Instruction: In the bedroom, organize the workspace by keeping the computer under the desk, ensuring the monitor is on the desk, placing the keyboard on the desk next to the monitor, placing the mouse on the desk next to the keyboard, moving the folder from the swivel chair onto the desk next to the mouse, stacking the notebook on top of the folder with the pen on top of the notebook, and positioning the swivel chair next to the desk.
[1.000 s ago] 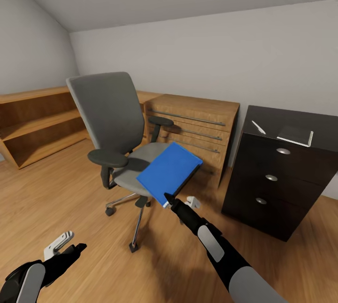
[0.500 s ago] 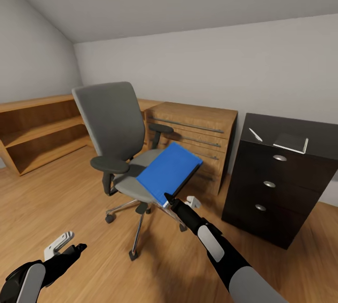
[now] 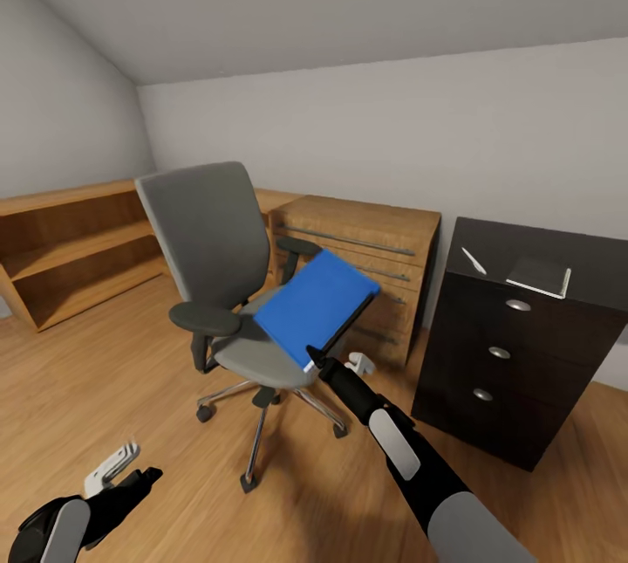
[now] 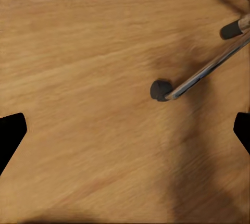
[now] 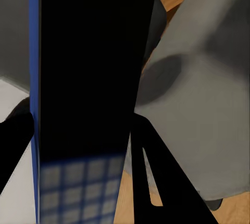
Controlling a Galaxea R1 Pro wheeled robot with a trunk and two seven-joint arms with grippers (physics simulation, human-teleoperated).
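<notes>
Folder [image 3: 316, 308], flat bright blue with a dark edge, is pinched at its near corner by the right gripper [image 3: 316, 362] and tilted up over the grey upholstered chair [image 3: 218, 257] seat. Floor [image 3: 105, 388] is light wood planks; walls grey, ceiling sloped. Glossy black desk [image 3: 558, 250] top carries a thin dark notebook [image 3: 538, 276] and slim white pen [image 3: 474, 261], apart. Wooden dresser [image 3: 366, 236] stands behind the chair. Left gripper [image 3: 118, 477] hangs low, fingers spread, empty, over the floor near a chrome leg and castor [image 4: 160, 90].
</notes>
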